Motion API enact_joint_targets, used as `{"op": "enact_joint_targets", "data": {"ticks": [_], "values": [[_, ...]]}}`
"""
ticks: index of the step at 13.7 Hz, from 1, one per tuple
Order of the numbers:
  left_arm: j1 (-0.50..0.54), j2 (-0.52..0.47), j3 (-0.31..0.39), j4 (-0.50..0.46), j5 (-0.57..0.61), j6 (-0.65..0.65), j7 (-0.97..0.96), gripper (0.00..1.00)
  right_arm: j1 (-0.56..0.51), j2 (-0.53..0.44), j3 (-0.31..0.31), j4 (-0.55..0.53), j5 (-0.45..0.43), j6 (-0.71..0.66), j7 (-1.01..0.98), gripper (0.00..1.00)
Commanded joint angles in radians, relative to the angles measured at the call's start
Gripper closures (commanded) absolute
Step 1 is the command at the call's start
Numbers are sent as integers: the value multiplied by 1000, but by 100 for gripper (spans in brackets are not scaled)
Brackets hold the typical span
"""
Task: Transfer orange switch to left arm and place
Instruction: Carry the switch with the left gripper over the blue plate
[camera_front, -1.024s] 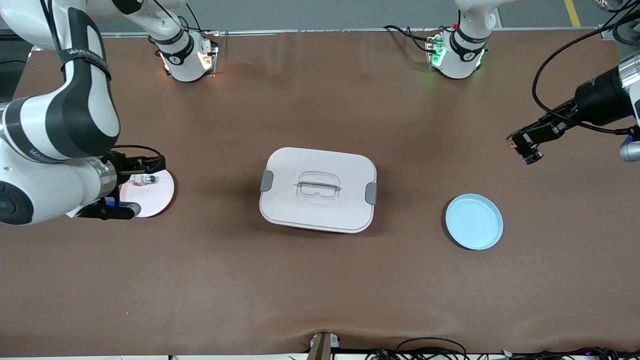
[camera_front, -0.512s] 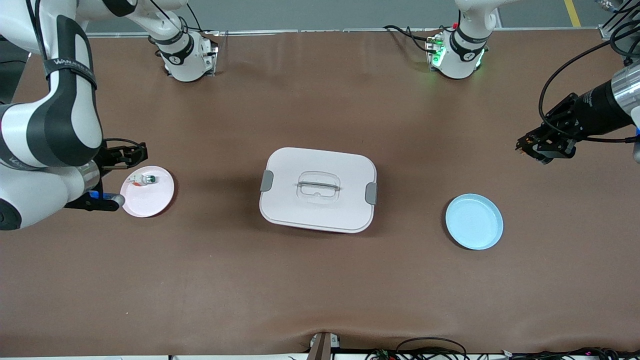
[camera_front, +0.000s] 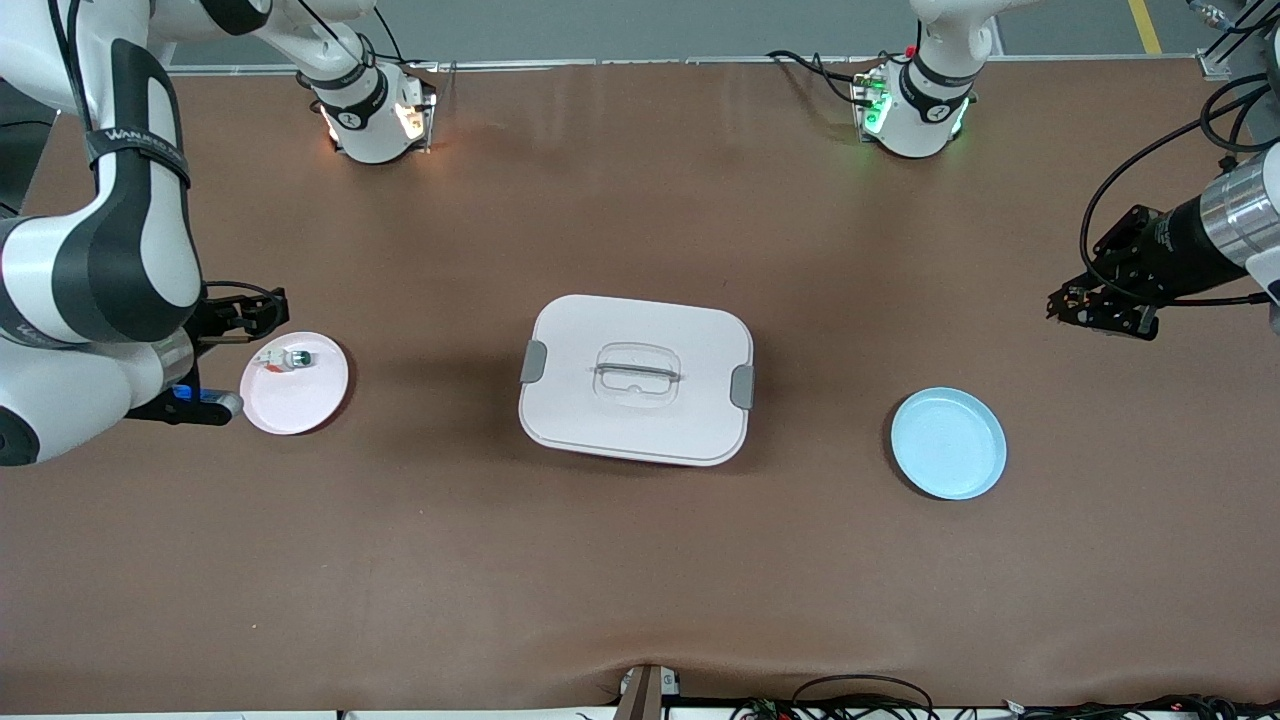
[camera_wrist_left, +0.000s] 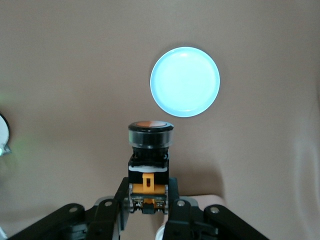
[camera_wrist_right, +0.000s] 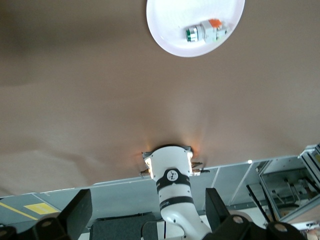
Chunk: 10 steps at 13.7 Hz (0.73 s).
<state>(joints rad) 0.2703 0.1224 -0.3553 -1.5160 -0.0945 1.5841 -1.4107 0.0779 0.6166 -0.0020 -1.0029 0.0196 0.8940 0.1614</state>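
The orange switch (camera_wrist_left: 150, 165) is clamped between the fingers of the left gripper (camera_wrist_left: 148, 210), which hangs over bare table (camera_front: 640, 580) at the left arm's end. The blue plate (camera_front: 948, 443) lies near it, with nothing on it. The box (camera_front: 636, 378) sits mid-table, lid on, both grey latches in place. At the right arm's end, the pink plate (camera_front: 295, 383) carries one small green-capped switch (camera_front: 286, 359). The right gripper (camera_front: 240, 315) is just beside that plate, fingers spread apart, holding nothing.
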Motion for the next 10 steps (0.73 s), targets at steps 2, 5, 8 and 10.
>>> {"op": "enact_joint_targets", "data": {"ticks": [2, 5, 8, 10], "values": [[0, -23, -7, -85, 48, 97, -99, 100, -10, -21, 17, -2, -23, 31, -164, 0], [0, -24, -10, -157, 68, 178, -131, 100, 2, -18, 22, 10, -26, 34, -221, 0], [0, -24, -10, -220, 87, 255, -143, 100, -13, -21, 20, 10, -18, 23, -215, 0], [0, -23, -13, -272, 119, 309, -160, 100, -12, -17, 23, 10, -17, 33, -220, 0]]}}
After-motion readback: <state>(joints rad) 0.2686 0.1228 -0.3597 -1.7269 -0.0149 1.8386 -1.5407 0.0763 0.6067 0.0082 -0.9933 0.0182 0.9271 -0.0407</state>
